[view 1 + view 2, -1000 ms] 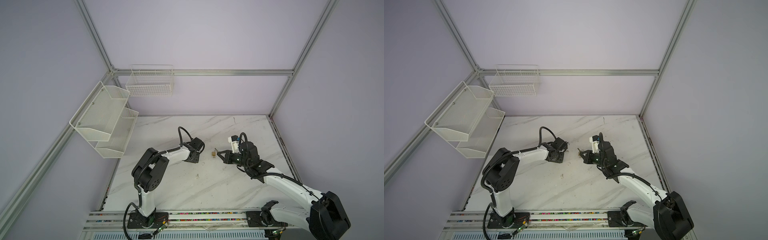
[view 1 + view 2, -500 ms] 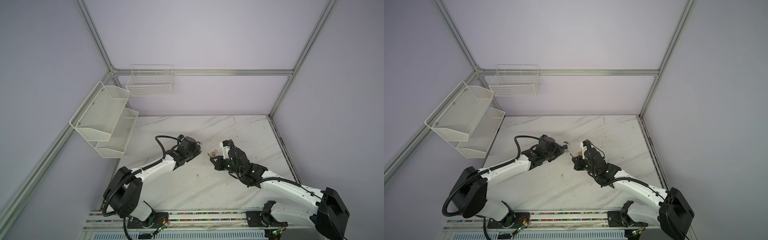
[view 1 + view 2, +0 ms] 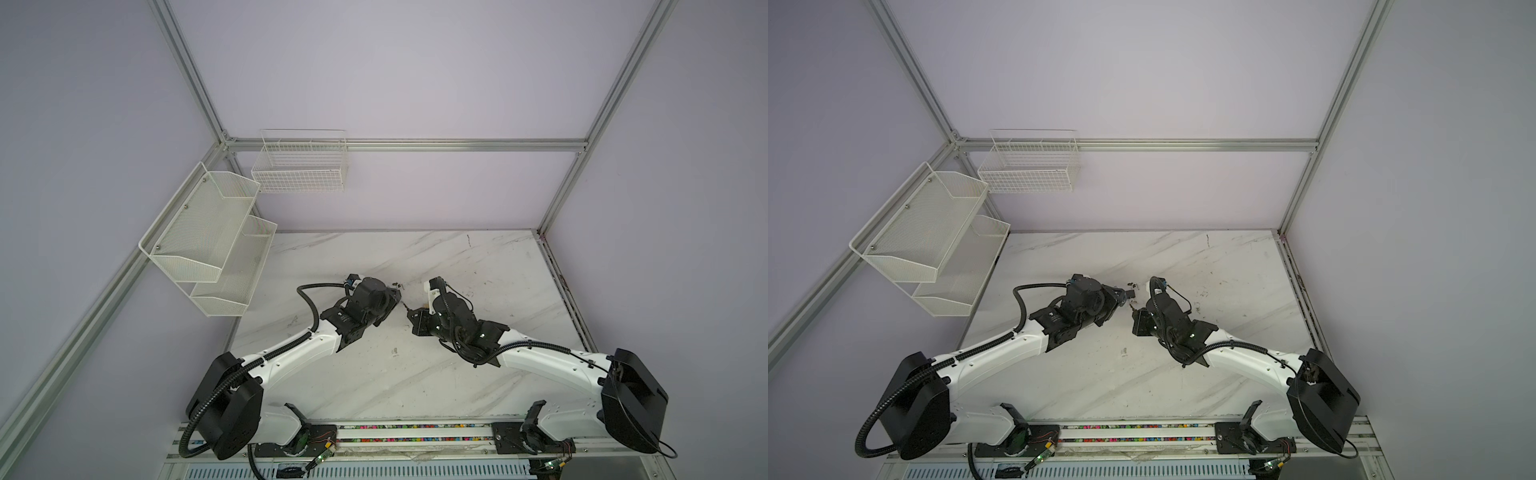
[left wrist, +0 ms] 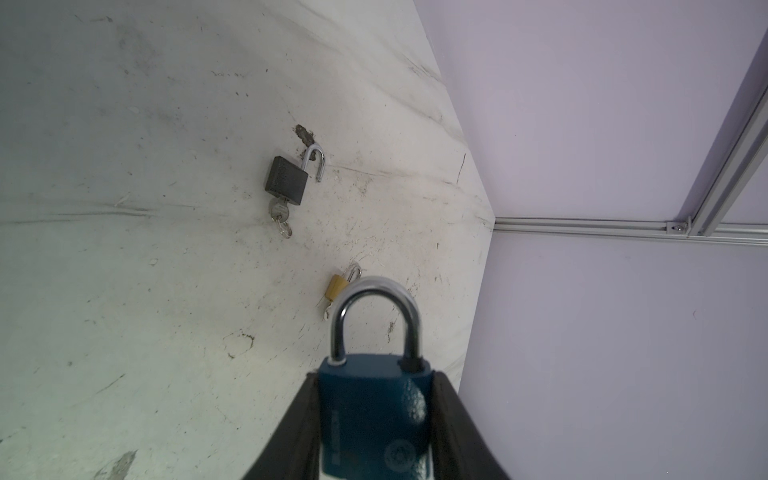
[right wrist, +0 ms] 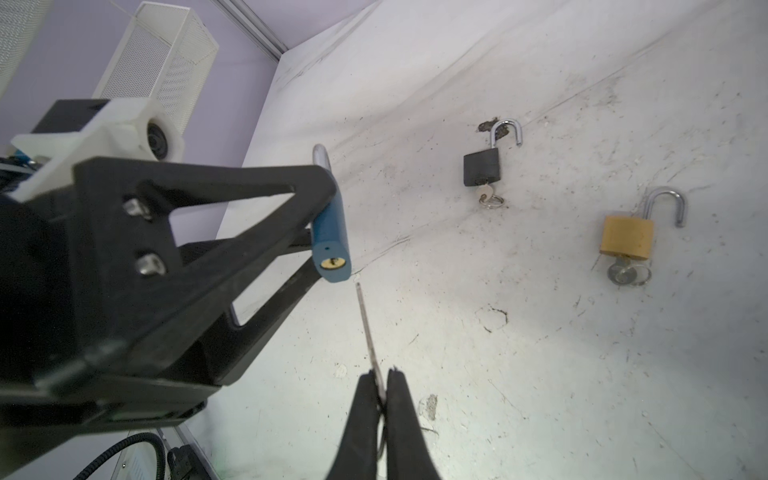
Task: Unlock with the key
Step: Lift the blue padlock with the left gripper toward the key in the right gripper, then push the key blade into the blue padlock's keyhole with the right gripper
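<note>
Now the left gripper [image 4: 375, 386] pinches the blue padlock [image 5: 330, 224] by the edges of its body, raised over the table [image 5: 540, 353], shackle shut, keyway [image 5: 332, 262] facing the right gripper [image 5: 381, 376]; that gripper is pressed together on the key [image 5: 368, 328]; the blade lies nearly in line with the blue padlock's body, tip just short of the keyway and slightly off it; the right arm likely inserts. Three padlocks: beyond the blue padlock lie a black padlock [image 5: 481, 167] and, farther, a brass padlock [image 5: 626, 237], each open with a key inside; three keys.
</note>
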Controlling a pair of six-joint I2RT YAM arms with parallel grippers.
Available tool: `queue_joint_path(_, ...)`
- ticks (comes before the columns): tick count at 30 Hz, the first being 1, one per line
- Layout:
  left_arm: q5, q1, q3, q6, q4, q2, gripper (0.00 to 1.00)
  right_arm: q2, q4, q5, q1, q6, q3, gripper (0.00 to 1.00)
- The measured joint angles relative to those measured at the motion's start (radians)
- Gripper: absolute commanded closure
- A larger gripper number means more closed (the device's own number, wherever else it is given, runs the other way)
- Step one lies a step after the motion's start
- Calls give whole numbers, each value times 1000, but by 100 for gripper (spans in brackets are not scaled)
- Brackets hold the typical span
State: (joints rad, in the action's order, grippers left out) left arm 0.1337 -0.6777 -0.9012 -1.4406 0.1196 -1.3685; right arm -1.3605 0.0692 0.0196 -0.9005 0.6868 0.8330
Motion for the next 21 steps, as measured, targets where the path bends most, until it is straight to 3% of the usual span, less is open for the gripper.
queue_joint_path(21,25,-5,29,-31,0,30,100,-68,0,44,-38,-6,58,100)
